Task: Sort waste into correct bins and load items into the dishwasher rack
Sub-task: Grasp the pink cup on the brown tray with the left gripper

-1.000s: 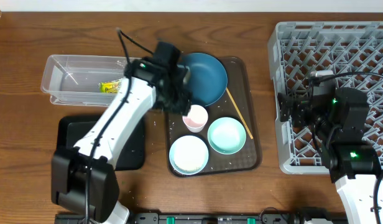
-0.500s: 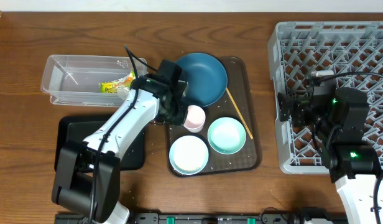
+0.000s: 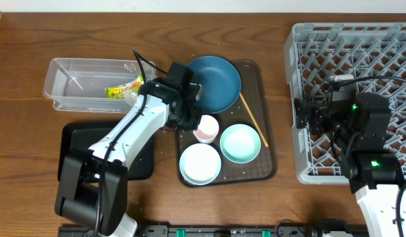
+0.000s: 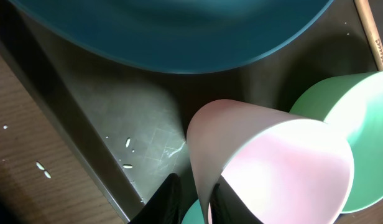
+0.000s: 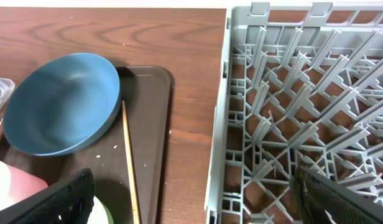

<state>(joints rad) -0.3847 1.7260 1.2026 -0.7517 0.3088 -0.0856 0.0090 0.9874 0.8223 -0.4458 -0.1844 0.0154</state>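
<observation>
Pink-white and small, the cup [image 3: 206, 127] is on the left part of the brown serving tray [image 3: 256, 74], just on the near side of the deep-blue dish [image 3: 216, 82] and far of the white bowl [image 3: 200, 163]. The left gripper [image 4: 194, 202] has its jaws drawn narrow on the cup's wall, with one finger [image 4: 168, 200] outside and the other inside the rim. Whether the cup is clear of the tray floor cannot be told. The mint-green bowl [image 3: 240, 143] stands just right of the cup, and the thin wooden stick [image 3: 254, 122] lies slantwise along the tray's right part. A few loose rice grains [image 4: 128, 144] lie on the tray floor left of the cup, with more on the wood beside the tray.

Left of the serving tray, the clear tub [image 3: 78, 82] holds the yellow-green-orange wrapper [image 3: 120, 90] at its right end. The black tray [image 3: 74, 148] lies near of the tub, partly under the left arm.

At the far right, the right gripper [image 5: 207, 205] hangs with its jaws wide and nothing between them, over the left edge of the light-grey rack [image 3: 361, 52].
</observation>
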